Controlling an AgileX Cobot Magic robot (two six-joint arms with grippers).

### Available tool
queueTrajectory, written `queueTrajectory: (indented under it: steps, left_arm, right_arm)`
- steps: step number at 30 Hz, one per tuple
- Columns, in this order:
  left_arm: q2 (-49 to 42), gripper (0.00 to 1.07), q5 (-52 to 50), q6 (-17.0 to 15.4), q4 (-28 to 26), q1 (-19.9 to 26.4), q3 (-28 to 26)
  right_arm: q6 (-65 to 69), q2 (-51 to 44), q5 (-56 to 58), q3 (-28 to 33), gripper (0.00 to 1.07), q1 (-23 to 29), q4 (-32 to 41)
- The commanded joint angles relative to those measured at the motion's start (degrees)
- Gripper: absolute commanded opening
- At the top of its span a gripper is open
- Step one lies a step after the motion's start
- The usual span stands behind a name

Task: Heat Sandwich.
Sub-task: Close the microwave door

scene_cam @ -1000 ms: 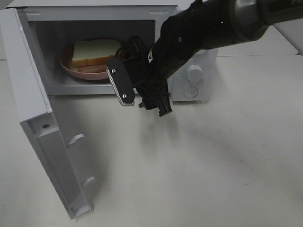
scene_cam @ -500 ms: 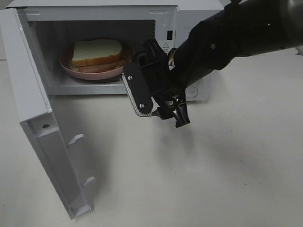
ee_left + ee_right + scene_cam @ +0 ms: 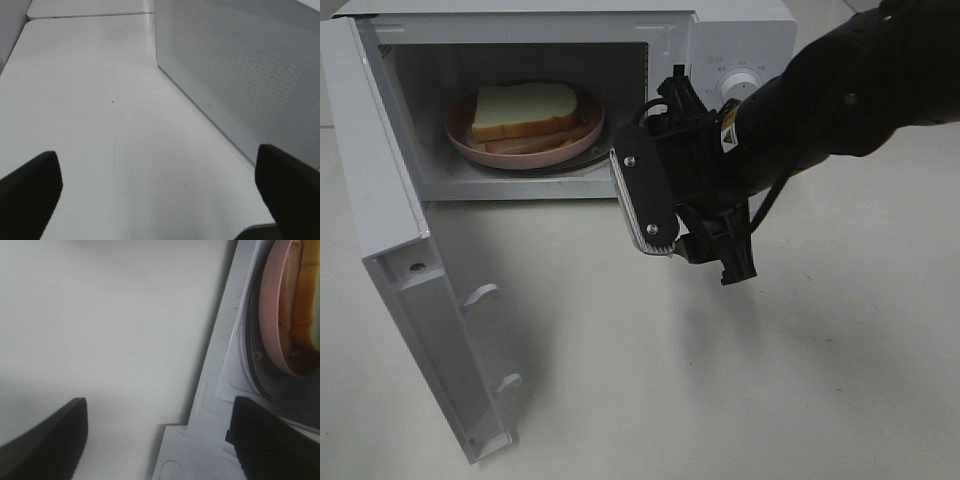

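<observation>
The sandwich [image 3: 525, 112] lies on a pink plate [image 3: 515, 157] inside the open white microwave [image 3: 740, 35]. The right gripper [image 3: 698, 250] hangs just in front of it, jaws wide and empty. The left gripper [image 3: 159, 187], equally wide and empty, hovers over the table [image 3: 90, 100] beside a perforated white panel [image 3: 240, 65].

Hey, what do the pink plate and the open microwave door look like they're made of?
Pink plate: smooth, evenly coloured, slight sheen on the rim; likely plastic or glazed ceramic, cannot tell which. Microwave door: matte white moulded plastic, judging by the hooks formed into its inner face.
</observation>
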Motion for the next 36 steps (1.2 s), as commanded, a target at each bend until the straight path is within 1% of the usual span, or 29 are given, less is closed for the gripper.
queueTrajectory:
  steps: [1, 11, 17, 20, 22, 23, 25, 26, 27, 28, 31, 33, 36]
  left_arm:
    - [-1.26, 0.98, -0.46, -0.11, -0.34, 0.00, 0.17]
    - [-1.26, 0.98, -0.46, -0.11, -0.34, 0.00, 0.17]
    - [-1.26, 0.98, -0.46, -0.11, -0.34, 0.00, 0.17]
    - [-1.26, 0.98, -0.46, -0.11, -0.34, 0.00, 0.17]
    - [-1.26, 0.98, -0.46, -0.11, -0.34, 0.00, 0.17]
    - [-1.26, 0.98, -0.46, -0.11, -0.34, 0.00, 0.17]
    - [-1.26, 0.98, -0.46, -0.11, -0.34, 0.00, 0.17]
    - [-1.26, 0.98, -0.46, -0.11, -0.34, 0.00, 0.17]
    - [-1.26, 0.98, -0.46, -0.11, -0.34, 0.00, 0.17]
    - [-1.26, 0.98, -0.46, -0.11, -0.34, 0.00, 0.17]
    - [-1.26, 0.98, -0.46, -0.11, -0.34, 0.00, 0.17]
    - [-1.26, 0.98, -0.46, -0.11, -0.34, 0.00, 0.17]
    - [-1.26, 0.98, -0.46, -0.11, -0.34, 0.00, 0.17]
  right_arm:
    - [2.46, -2.69, 0.11, 1.95, 0.76, -0.23, 0.23]
    - [8.08, -9.85, 0.80, 7.91, 0.76, -0.23, 0.23]
    - [16.44, -15.87, 1.20, 11.34, 0.76, -0.23, 0.23]
    - [19.42, -17.70, 1.60, 12.26, 0.76, -0.23, 0.23]
    - [23.89, -19.82, 4.41, 12.55, 0.76, -0.23, 0.23]
    - [23.89, -19.82, 4.41, 12.55, 0.76, -0.23, 0.23]
    - [28.88, -21.08, 6.76, 12.55, 0.76, -0.23, 0.23]
    - [34.84, -22.46, 8.48, 12.55, 0.76, -0.23, 0.00]
    - [37.70, -23.03, 9.40, 12.55, 0.76, -0.23, -0.29]
    - [37.70, -23.03, 9.40, 12.55, 0.76, -0.23, -0.29]
    - [46.75, -25.15, 14.32, 12.55, 0.76, -0.23, -0.34]
    - [48.99, -25.73, 15.53, 12.55, 0.77, -0.23, -0.29]
    - [55.69, -28.48, 18.39, 12.55, 0.80, -0.23, -0.17]
